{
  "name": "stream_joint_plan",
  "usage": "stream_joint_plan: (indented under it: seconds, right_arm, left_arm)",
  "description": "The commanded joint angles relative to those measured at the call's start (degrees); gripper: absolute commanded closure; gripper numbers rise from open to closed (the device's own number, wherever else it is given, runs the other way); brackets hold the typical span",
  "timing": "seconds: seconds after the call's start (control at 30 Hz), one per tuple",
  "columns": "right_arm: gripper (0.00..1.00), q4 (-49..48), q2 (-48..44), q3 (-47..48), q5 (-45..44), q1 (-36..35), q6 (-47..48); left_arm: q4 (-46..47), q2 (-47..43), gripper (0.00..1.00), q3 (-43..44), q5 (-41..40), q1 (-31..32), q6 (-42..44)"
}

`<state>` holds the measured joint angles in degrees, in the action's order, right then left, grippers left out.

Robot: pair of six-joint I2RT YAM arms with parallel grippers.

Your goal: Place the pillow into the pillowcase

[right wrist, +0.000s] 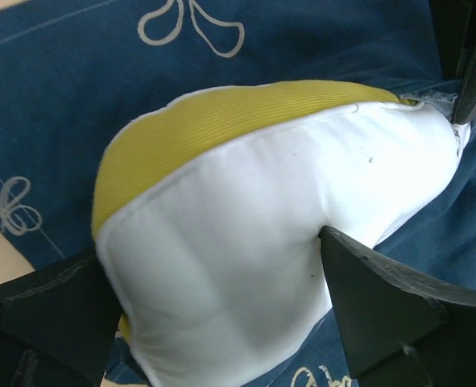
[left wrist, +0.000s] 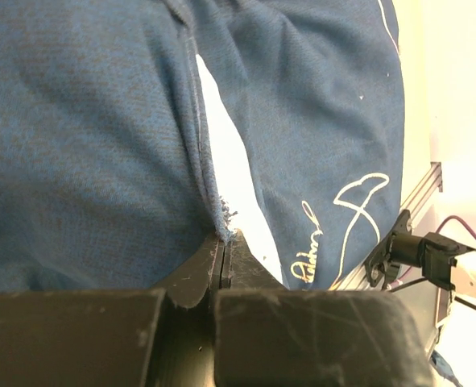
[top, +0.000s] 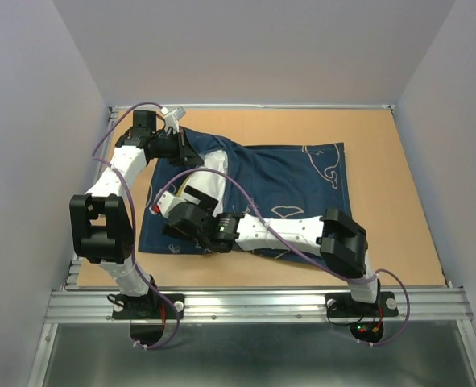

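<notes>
The navy pillowcase (top: 302,185) lies flat on the table, its open end toward the left. The white pillow (top: 213,174) with a yellow band sticks out of that opening. My left gripper (top: 191,155) is shut on the pillowcase's frayed hem (left wrist: 221,216) and holds the opening up; the white pillow (left wrist: 231,173) shows in the gap between the two cloth layers. My right gripper (top: 180,201) is wide open around the pillow's outer end (right wrist: 246,242). Its fingers (right wrist: 382,298) press into both sides of the white fabric below the yellow band (right wrist: 221,121). The pillowcase (right wrist: 76,89) lies underneath.
The tan table (top: 391,177) is boxed in by white walls on three sides. A metal rail (top: 262,302) runs along the near edge by the arm bases. A black bracket with a white connector (left wrist: 427,251) sits on my left arm's wrist, near the table's far-left corner.
</notes>
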<state>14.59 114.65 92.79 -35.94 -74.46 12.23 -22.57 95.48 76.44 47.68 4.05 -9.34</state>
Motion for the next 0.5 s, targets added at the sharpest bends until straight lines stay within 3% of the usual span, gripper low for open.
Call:
stream_joint_plan:
  seconds: [0.0,0.07,0.2,0.27,0.3,0.47]
  right_arm:
    - [0.0,-4.7,0.9,-2.4,-2.7,2.3,3.2]
    - [0.01,-4.7,1.4,-2.7,-2.6,3.4,3.9]
    - [0.34,-4.7,-1.9,-3.2,-0.7,6.8,4.3]
    - [0.85,-4.6,-6.3,-4.1,1.1,9.5,3.2]
    - [0.99,-4.4,-7.6,-4.3,1.6,10.5,2.4]
    - [0.99,-3.0,-13.5,-6.7,6.7,17.3,-2.4]
  left_arm:
    - [-0.5,-4.5,1.0,-0.6,5.1,0.2,0.4]
    - [-0.8,-4.8,1.0,-0.3,5.1,0.3,0.6]
    - [-2.3,-5.5,1.0,-0.3,5.5,1.3,2.6]
    - [-3.3,-5.9,1.0,-1.7,5.5,1.7,3.5]
    - [-3.3,-6.0,1.0,-2.0,5.5,1.7,4.0]
    - [-6.0,-6.1,1.0,-1.8,6.0,1.7,7.1]
